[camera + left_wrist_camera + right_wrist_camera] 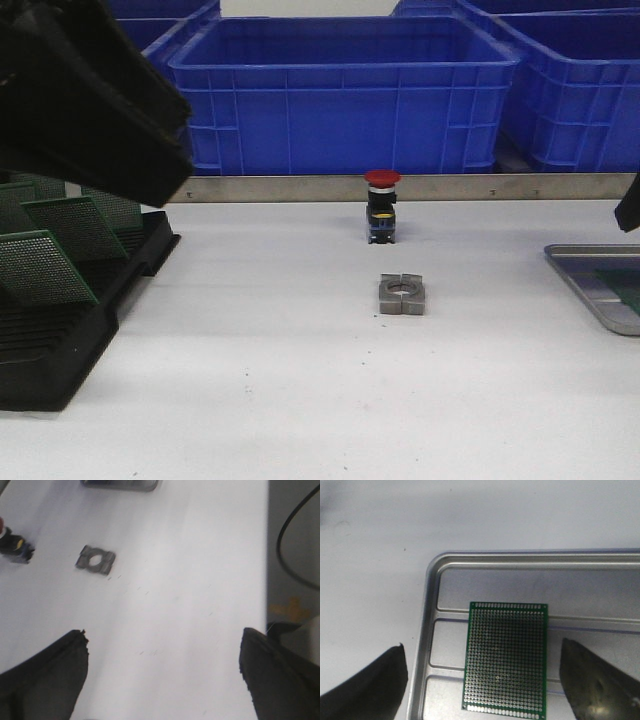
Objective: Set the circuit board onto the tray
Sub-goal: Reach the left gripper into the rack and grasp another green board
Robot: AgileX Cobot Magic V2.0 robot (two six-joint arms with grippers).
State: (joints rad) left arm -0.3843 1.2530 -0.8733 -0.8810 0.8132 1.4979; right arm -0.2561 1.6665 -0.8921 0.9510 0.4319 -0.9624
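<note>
Right gripper (482, 680) wide open, empty, above circuit board (505, 657) lying flat in tray (427, 630); left gripper (162, 672) wide open, empty.

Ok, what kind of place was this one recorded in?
Probably an electronics assembly or factory workbench: big blue crates line the back, a black rack holds green circuit boards, and one circuit board lies on a metal tray.
</note>
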